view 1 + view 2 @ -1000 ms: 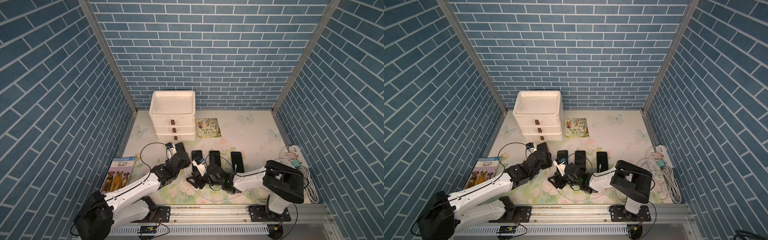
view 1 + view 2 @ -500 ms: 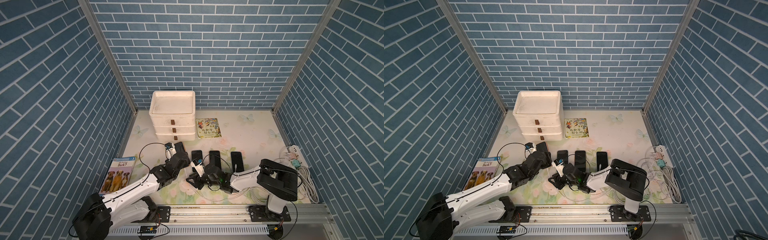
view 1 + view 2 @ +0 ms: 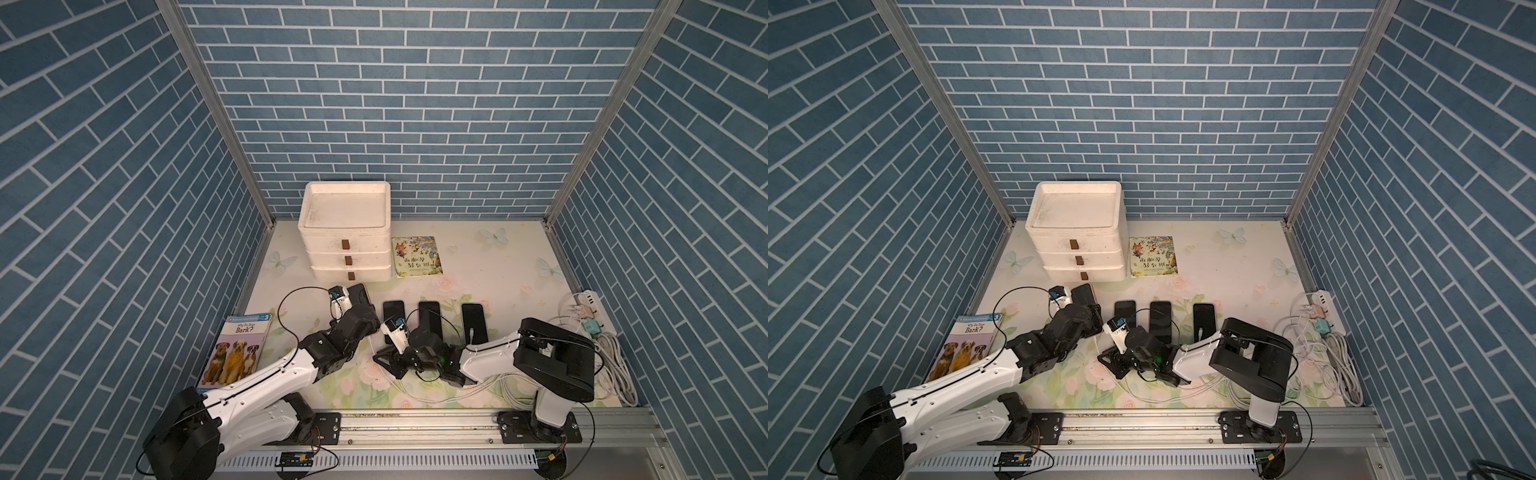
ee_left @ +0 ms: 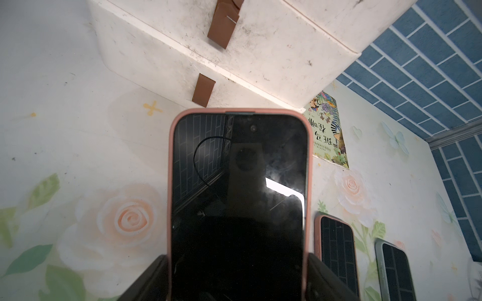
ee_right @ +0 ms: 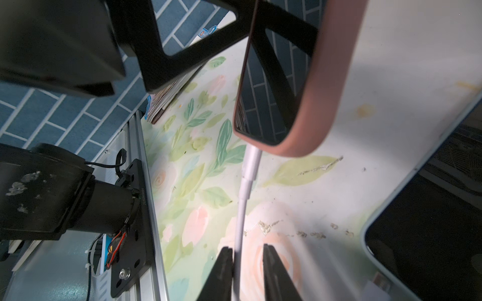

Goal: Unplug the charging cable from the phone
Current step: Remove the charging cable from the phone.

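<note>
Right wrist view: pink-cased black-screened phone (image 5: 330, 78) pinched by left pincer (image 4: 238, 281), thin white charging cable (image 5: 241, 208) straddled by narrowly spread right pincer (image 5: 247, 250); closure, then a straight pull, is required.

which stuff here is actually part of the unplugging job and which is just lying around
Job: pink-cased black phone, white charging cable, left hand, right hand.
Lying about: white three-drawer box, dog picture book, colourful square book, three dark phones, white power strip.
</note>
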Available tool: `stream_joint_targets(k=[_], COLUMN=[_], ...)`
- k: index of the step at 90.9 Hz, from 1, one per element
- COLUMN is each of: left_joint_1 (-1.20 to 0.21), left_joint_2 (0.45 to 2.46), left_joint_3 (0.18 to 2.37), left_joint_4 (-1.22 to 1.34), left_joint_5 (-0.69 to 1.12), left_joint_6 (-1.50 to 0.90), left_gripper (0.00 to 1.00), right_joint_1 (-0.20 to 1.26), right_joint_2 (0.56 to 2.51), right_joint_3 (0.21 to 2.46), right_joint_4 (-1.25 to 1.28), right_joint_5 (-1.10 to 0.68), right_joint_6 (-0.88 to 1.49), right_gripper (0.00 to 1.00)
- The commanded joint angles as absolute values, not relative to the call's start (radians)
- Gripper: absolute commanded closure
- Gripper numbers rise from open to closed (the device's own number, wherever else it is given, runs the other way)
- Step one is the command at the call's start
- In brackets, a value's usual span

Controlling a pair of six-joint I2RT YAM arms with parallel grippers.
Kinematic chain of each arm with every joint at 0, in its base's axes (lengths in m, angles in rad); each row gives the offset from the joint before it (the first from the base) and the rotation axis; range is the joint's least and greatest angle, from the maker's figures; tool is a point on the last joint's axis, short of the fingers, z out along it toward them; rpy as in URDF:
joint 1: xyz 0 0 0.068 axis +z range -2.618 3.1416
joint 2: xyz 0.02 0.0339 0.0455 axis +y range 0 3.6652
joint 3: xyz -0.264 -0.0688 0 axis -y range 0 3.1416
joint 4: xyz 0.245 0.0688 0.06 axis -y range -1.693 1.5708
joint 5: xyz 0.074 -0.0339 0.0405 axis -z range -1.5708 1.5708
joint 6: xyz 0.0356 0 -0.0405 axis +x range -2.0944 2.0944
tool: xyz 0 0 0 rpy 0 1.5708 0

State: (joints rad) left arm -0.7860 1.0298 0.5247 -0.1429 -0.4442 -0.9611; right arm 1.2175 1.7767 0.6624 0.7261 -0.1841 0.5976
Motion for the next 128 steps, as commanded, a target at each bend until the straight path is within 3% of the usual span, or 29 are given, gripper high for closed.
stream_joint_targets(k=[1,11,29,84,128], left_joint_1=[-0.796,-0.799,-0.802,-0.842,-0.867], left_joint_2=[1.01,1.006,1.006,0.992,0.98], left_joint_3=[0.519,0.516,0.514,0.532,0.55], left_joint_4=[-0.107,-0.1,-0.1,-0.109,-0.114], left_joint_5=[-0.465,-0.466,-0.467,-0.536,-0.601], left_joint_6=[-0.957,-0.956,-0.953,-0.947,-0.949], left_gripper=[1.0,1.0,1.0,1.0,1.0], right_joint_1=[1.223,1.223,1.223,1.224,1.233], right_joint_2=[1.795,1.798,1.799,1.792,1.796], right_joint_3=[0.69,0.695,0.696,0.675,0.658], right_joint_4=[0.742,0.74,0.737,0.738,0.734], right_joint_5=[-0.189,-0.193,-0.197,-0.192,-0.186], right_joint_6=[0.581,0.581,0.578,0.571,0.562], right_gripper=[0.77,0.86,0.92,1.0,1.0])
